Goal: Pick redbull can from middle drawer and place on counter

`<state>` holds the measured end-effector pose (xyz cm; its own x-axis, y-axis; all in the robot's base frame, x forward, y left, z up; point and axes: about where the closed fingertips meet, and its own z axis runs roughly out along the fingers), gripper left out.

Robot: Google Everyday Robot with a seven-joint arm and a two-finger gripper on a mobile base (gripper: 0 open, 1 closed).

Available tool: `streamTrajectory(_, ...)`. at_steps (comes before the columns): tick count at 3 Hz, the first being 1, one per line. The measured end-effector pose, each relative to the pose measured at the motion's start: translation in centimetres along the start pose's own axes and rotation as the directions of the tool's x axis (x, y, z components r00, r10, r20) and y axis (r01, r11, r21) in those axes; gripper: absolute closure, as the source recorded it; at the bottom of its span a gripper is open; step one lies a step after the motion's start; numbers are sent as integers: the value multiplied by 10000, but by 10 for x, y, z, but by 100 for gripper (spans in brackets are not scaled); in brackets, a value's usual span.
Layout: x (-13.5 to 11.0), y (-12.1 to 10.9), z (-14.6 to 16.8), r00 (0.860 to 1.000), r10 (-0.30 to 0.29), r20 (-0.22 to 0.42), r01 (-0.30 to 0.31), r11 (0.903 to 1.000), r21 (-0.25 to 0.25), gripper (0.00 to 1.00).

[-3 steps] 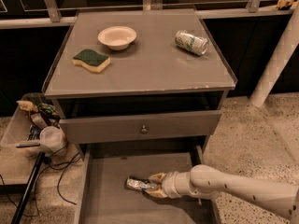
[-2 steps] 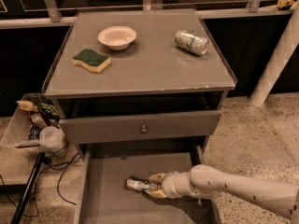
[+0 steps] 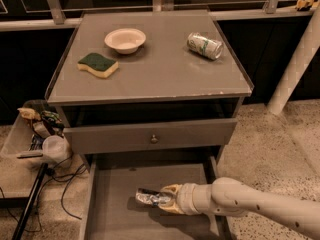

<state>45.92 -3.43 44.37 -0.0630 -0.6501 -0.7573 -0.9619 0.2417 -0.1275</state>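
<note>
The middle drawer (image 3: 115, 194) is pulled open at the bottom of the grey cabinet. The redbull can (image 3: 151, 197) is held on its side a little above the drawer's flat bottom, silver and dented. My gripper (image 3: 167, 200) reaches in from the right with its yellowish fingers around the can's right end. The white arm (image 3: 250, 204) comes in from the lower right. The counter (image 3: 155, 69) is the flat grey top above.
On the counter stand a white bowl (image 3: 125, 39), a green and yellow sponge (image 3: 98, 65) and a fatter silver can with green markings (image 3: 205, 45). A closed drawer front with a round knob (image 3: 154, 139) sits above the open drawer. A bin of clutter (image 3: 37, 134) is at the left.
The gripper and the can have risen a little off the drawer's bottom.
</note>
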Motion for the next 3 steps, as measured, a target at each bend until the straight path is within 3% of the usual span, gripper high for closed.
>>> streamTrajectory(2,-70,11,-65,9939,-1100,20,1099,9937,232,100)
streamTrajectory(3,-116,-14,-116,9945,-1046,-49,1047,9935,457,100)
